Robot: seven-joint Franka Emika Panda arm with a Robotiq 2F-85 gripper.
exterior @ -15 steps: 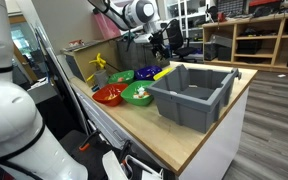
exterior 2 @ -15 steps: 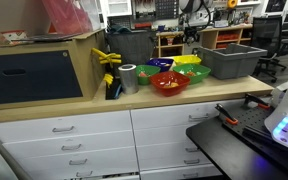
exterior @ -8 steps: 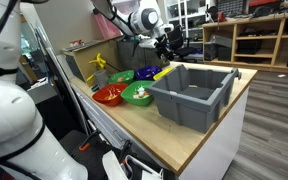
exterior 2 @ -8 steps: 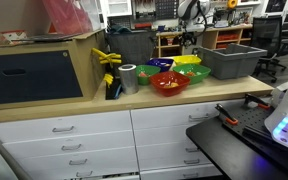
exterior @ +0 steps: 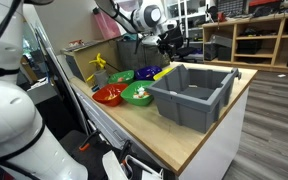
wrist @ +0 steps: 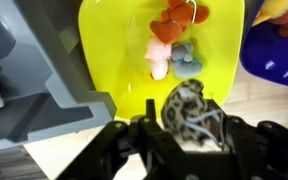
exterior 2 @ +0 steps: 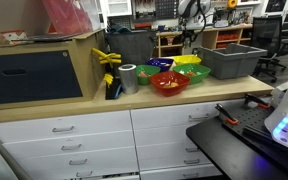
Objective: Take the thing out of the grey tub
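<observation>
The grey tub [exterior: 194,95] stands on the wooden counter; it also shows in the exterior view from the front [exterior 2: 229,60], and its rim fills the left of the wrist view [wrist: 44,60]. My gripper [wrist: 192,125] hangs beside the tub, over the edge of a yellow bowl [wrist: 114,50]. A leopard-spotted soft toy [wrist: 189,110] with white strings sits between the fingers, which stand slightly apart from it. In both exterior views the gripper [exterior: 166,42] [exterior 2: 189,35] hovers above the bowls. A small white toy lies in the tub.
The yellow bowl holds small pink [wrist: 159,55], grey [wrist: 184,55] and orange [wrist: 179,20] toys. A blue bowl [wrist: 279,50] lies beside it. Red [exterior: 109,95] and green [exterior: 137,95] bowls, a tape roll [exterior 2: 128,77] and yellow clamps [exterior 2: 108,60] crowd the counter.
The arm has shifted slightly over the bowls. The jaws were closed in the earlier frames and are now opening.
</observation>
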